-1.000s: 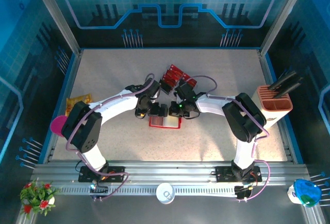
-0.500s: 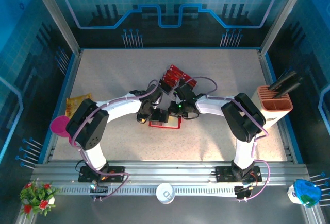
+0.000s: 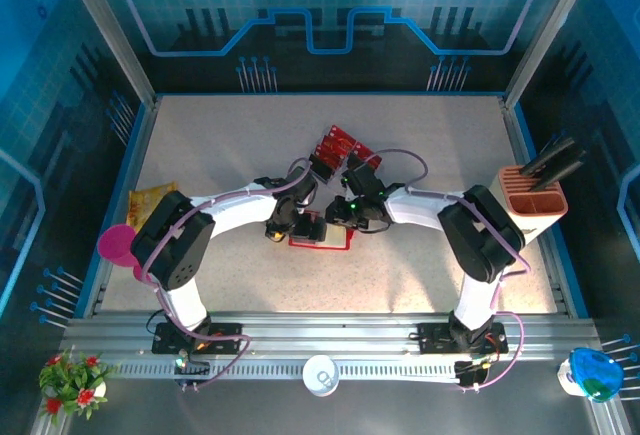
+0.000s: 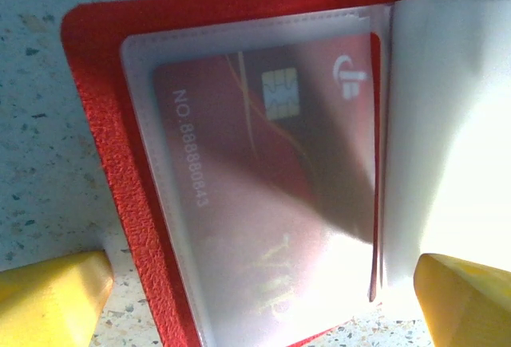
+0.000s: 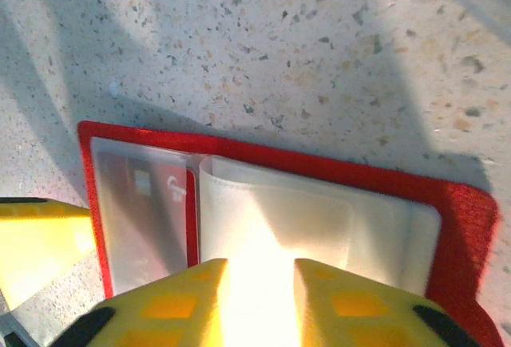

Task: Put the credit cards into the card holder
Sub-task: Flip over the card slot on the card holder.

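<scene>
Since a second ago your left arm has dipped a little lower over the card holder (image 3: 322,239), which hasn't shifted. It lies open on the table (image 3: 220,135), mid-table just in front of the arms' wrists. Your left pincer (image 4: 259,295) is spread wide with nothing in it, its yellow fingertips (image 4: 52,291) down at either side of the holder's left half. A pocketed card (image 4: 263,195) sits inside the clear sleeve there, chip and number showing through the plastic. Your right pincer (image 5: 259,287) hangs over the pale clear pocket leaf (image 5: 279,219) with a narrow gap between its jaws; can't tell if it pinches the leaf or is just parted above it. Loose credit cards (image 3: 340,145) are fanned in a small pile on the table beyond the pincers, apart from the holder. Salmon box (image 3: 533,200) stands at the right edge, yellow packet (image 3: 150,198) at the left
</scene>
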